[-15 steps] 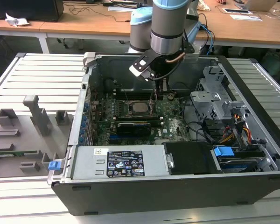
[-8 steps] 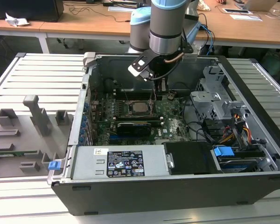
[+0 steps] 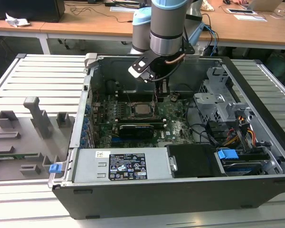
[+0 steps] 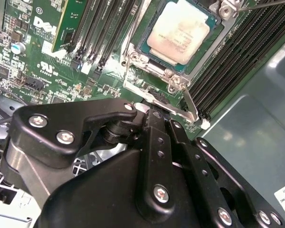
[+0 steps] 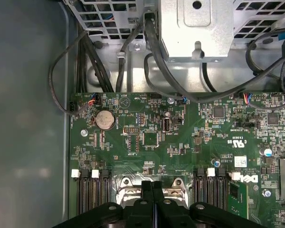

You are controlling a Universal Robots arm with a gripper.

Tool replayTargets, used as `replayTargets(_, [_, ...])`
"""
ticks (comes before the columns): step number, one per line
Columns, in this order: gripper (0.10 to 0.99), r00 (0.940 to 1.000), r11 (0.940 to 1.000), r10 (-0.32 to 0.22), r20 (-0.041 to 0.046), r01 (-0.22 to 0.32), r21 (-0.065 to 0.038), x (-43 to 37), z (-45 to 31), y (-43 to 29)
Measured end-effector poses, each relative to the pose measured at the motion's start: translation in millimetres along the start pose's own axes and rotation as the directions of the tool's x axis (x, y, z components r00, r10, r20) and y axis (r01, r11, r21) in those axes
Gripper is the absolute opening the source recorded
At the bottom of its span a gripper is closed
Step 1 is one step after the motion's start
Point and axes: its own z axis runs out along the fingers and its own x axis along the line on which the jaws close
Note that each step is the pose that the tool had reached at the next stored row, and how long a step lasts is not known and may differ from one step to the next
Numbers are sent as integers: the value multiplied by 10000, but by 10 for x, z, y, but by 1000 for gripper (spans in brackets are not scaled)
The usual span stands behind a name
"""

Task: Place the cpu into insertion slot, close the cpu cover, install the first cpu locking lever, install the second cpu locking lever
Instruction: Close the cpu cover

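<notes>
My pincer (image 5: pixel 152 186) was closed, its fingers (image 5: pixel 146 192) pressed together with nothing seen between them, the tips low over the motherboard (image 5: pixel 180 142) at the rim of the insertion slot (image 4: pixel 154 58). Just beyond those tips the cpu (image 4: pixel 178 29) lay flat in that slot, its pale metal top facing up.

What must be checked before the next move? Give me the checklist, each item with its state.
1. The cpu lies flat in the insertion slot: ok.
2. The cpu cover is fully down: cannot tell.
3. The locking lever beside the slot is latched: cannot tell.
4. The gripper has its fingers shut together: ok.
5. The gripper's tip is off the cpu, at the cover's edge: ok.
</notes>
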Motion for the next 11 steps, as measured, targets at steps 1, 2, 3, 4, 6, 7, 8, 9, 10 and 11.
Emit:
replayTargets(1, [106, 10000, 10000, 0, 0, 0, 0, 0, -1, -16])
replayTargets(2, [106, 10000, 10000, 1, 1, -1, 0, 0, -2, -31])
replayTargets(3, [106, 10000, 10000, 1, 1, -1, 1, -1, -3, -44])
replayTargets(4, [106, 10000, 10000, 1, 2, -1, 1, -1, -5, -68])
replayTargets(6, [106, 10000, 10000, 0, 1, 0, 0, -1, -7, -102])
replayTargets(7, [106, 10000, 10000, 0, 0, 0, 0, -1, -7, -125])
replayTargets(8, [106, 10000, 10000, 1, 0, -1, 0, -2, -7, -140])
replayTargets(9, [106, 10000, 10000, 1, 1, -1, 0, -2, -7, -152])
replayTargets(10, [106, 10000, 10000, 1, 1, -1, 1, -3, -6, -162])
replayTargets(11, [106, 10000, 10000, 1, 1, -1, 0, -3, -3, -172])
